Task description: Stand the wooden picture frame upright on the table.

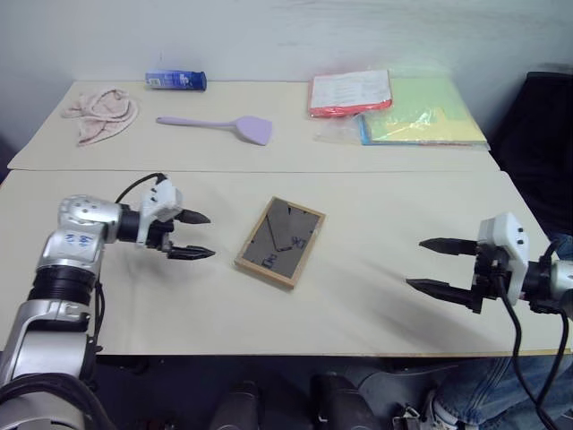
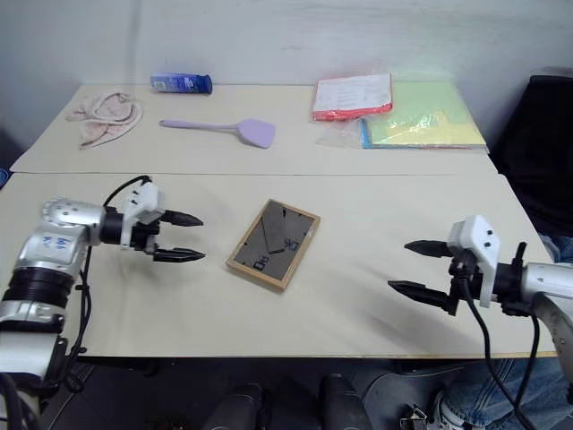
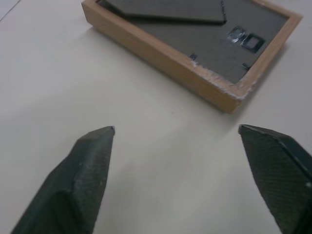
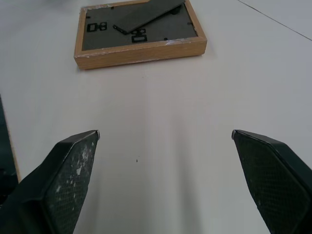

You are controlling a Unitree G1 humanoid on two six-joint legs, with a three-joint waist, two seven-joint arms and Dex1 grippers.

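Left wrist view crops wooden picture frame (image 3: 195, 53).

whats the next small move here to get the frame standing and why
Probably ease the left claw forward to the wooden picture frame. The frame lies flat on the table, back panel up, untouched. Both claws are open and empty, and the left one sits closer, with the frame's near edge just ahead of its fingers, while the right claw hangs farther off.
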